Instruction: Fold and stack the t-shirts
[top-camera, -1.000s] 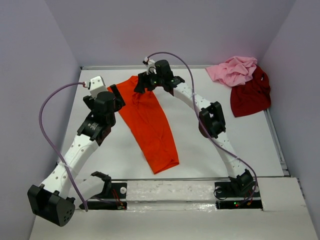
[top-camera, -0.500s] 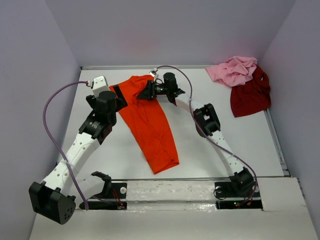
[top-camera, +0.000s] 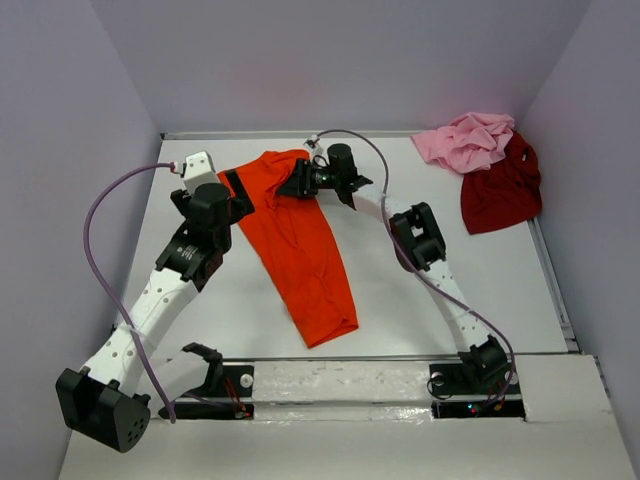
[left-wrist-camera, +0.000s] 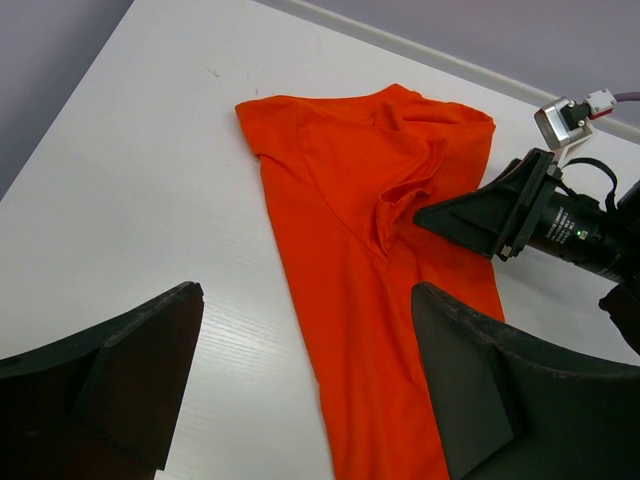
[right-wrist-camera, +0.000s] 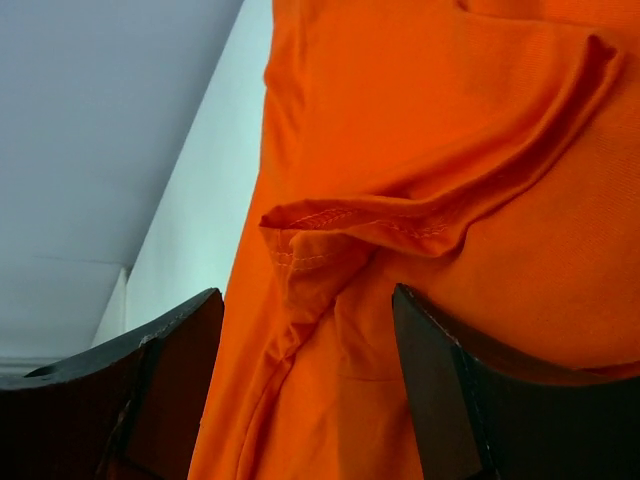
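Note:
The bright orange t-shirt (top-camera: 300, 250) lies on the table as a long narrow strip running from the back middle toward the front. Its far end is rumpled, with a sleeve hem (right-wrist-camera: 350, 215) folded up. My right gripper (top-camera: 293, 184) lies low at that far end, open, and loose orange cloth (right-wrist-camera: 400, 120) sits between its fingers (right-wrist-camera: 470, 400). My left gripper (top-camera: 237, 188) hovers open over the strip's left edge (left-wrist-camera: 300, 290). The right gripper (left-wrist-camera: 470, 215) shows in the left wrist view too. The light pink t-shirt (top-camera: 465, 140) and the dark red t-shirt (top-camera: 500, 190) lie crumpled at the back right.
The white table (top-camera: 440, 300) is walled at the back and sides. A purple cable (top-camera: 100, 260) loops off the left arm, and another arcs over the right wrist (top-camera: 345, 135). Both arm bases stand along the near edge (top-camera: 340, 385).
The right gripper has come down and turned flat toward the orange t-shirt's far end. The left arm has barely moved.

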